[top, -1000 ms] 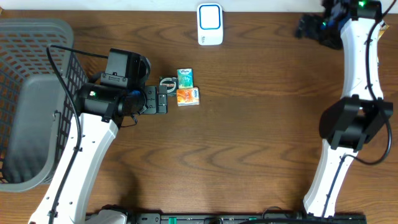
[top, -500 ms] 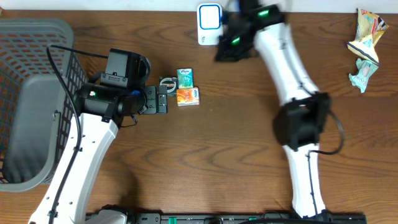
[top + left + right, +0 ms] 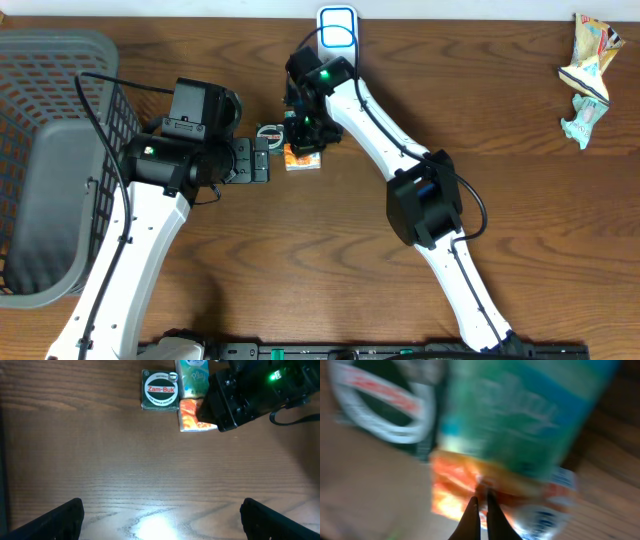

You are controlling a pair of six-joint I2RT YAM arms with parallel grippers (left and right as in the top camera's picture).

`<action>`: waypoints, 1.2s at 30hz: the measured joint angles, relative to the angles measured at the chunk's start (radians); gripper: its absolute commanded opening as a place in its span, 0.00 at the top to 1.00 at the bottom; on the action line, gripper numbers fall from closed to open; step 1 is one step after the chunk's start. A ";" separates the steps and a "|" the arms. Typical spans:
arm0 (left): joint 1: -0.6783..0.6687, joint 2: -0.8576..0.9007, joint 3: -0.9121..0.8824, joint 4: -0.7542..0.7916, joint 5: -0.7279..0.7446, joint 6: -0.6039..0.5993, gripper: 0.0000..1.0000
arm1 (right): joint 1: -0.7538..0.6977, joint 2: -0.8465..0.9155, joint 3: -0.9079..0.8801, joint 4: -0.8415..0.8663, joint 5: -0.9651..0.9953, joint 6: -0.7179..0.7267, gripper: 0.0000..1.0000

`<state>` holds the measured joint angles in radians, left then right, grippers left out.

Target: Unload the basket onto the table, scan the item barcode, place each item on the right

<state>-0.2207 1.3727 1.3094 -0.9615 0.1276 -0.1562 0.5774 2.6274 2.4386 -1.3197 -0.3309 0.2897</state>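
1. Change: a moment ago the right arm was far off to the right of the white scanner [image 3: 338, 38]. Now it has swung over and sits just below the scanner.
2. The right claw [image 3: 481, 505] was wide then. Now it is clenched, its two tips pressed together right on the orange packet [image 3: 189, 417].
3. I cannot tell if the tips pinch a bit of the wrapper or only touch it. The close-up is very blurry.
4. The orange packet lies on the table just below the scanner, touching the green packet [image 3: 192, 375]. The square green box [image 3: 160, 391] is just beside them, on the side away from the arm.
5. The left claw [image 3: 162, 520] is spread wide and holds nothing. It waits below and left of the scanner, near the box.
6. I think this means the shut claw is about to push the packet. Next the packet must be slid along the table, away from the green packet.
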 measured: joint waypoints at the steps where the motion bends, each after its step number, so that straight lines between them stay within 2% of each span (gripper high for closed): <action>1: 0.000 0.000 0.000 0.000 0.000 0.000 0.02 | -0.002 0.000 0.000 -0.012 0.013 0.004 0.99; 8: 0.000 0.000 0.000 0.000 0.000 0.000 0.02 | -0.030 -0.011 0.003 -0.148 0.237 0.056 0.99; 13: 0.000 0.000 0.000 0.000 0.000 0.000 0.02 | -0.126 -0.048 0.000 -0.169 0.462 0.097 0.99; 18: 0.000 0.000 0.000 0.000 0.000 0.000 0.02 | -0.192 -0.182 -0.002 -0.172 0.411 0.056 0.99; 23: 0.000 0.000 0.000 0.000 0.000 0.000 0.02 | -0.167 -0.240 0.002 -0.164 0.274 -0.003 0.99; 31: 0.000 0.000 0.000 0.000 0.000 0.000 0.02 | -0.059 -0.126 0.002 -0.128 0.209 -0.032 0.98; 36: 0.000 0.000 0.000 0.000 0.000 0.000 0.02 | 0.002 -0.046 0.000 -0.159 0.290 0.019 0.99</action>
<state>-0.2207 1.3727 1.3094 -0.9615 0.1276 -0.1566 0.5789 2.5813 2.4390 -1.4788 -0.0410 0.3092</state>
